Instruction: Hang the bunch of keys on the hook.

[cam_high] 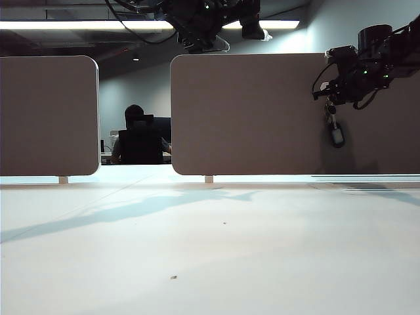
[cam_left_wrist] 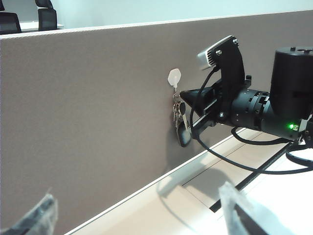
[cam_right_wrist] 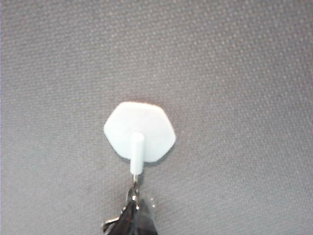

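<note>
Hanging against the brown panel (cam_left_wrist: 88,132), the bunch of keys (cam_left_wrist: 180,120) sat directly beneath the hook (cam_left_wrist: 174,78), whose pale hexagonal pad was stuck to the panel's face. In the left wrist view the ring end of the keys met the short white hook below the pad, with the black fob lowest; whether the ring had passed over the hook could not be told. The right gripper (cam_left_wrist: 182,95) lay level beside the panel, its tip at the ring end of the keys just under the hook, its narrow jaws closed on the bunch of keys. In the right wrist view the hook (cam_right_wrist: 139,139) filled the middle of the picture, with the dark closed tip of the right gripper (cam_right_wrist: 132,220) and a glint of metal just beneath it. In the exterior view the right gripper (cam_high: 328,98) was at the panel (cam_high: 243,111), and the keys (cam_high: 335,128) dangled under it, well above the white table (cam_high: 210,249). The left gripper (cam_left_wrist: 137,215) stood well back from the panel, its clear-tipped fingers (cam_left_wrist: 39,215) spread wide and holding nothing.
</note>
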`<action>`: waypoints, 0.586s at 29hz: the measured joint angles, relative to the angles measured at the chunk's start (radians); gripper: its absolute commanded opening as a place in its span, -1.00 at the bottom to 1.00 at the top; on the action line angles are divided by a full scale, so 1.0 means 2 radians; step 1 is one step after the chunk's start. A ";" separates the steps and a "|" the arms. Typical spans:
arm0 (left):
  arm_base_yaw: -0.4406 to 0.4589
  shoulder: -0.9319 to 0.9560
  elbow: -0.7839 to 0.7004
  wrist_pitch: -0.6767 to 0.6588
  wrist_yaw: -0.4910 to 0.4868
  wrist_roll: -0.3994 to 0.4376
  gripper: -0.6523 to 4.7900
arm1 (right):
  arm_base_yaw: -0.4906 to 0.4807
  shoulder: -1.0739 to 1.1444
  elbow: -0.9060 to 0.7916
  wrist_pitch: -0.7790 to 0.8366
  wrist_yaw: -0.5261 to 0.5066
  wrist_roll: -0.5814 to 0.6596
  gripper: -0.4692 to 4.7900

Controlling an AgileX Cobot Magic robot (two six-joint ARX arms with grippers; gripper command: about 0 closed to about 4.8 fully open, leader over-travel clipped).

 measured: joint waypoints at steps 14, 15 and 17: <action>0.000 -0.001 0.000 -0.011 0.000 0.000 1.00 | -0.005 0.000 0.000 -0.019 0.031 0.001 0.24; 0.000 -0.002 0.000 -0.014 0.000 0.000 1.00 | -0.005 -0.004 0.000 -0.026 0.032 0.001 0.26; 0.000 -0.006 0.000 -0.024 0.000 0.000 1.00 | -0.005 -0.013 0.000 -0.032 0.032 0.001 0.26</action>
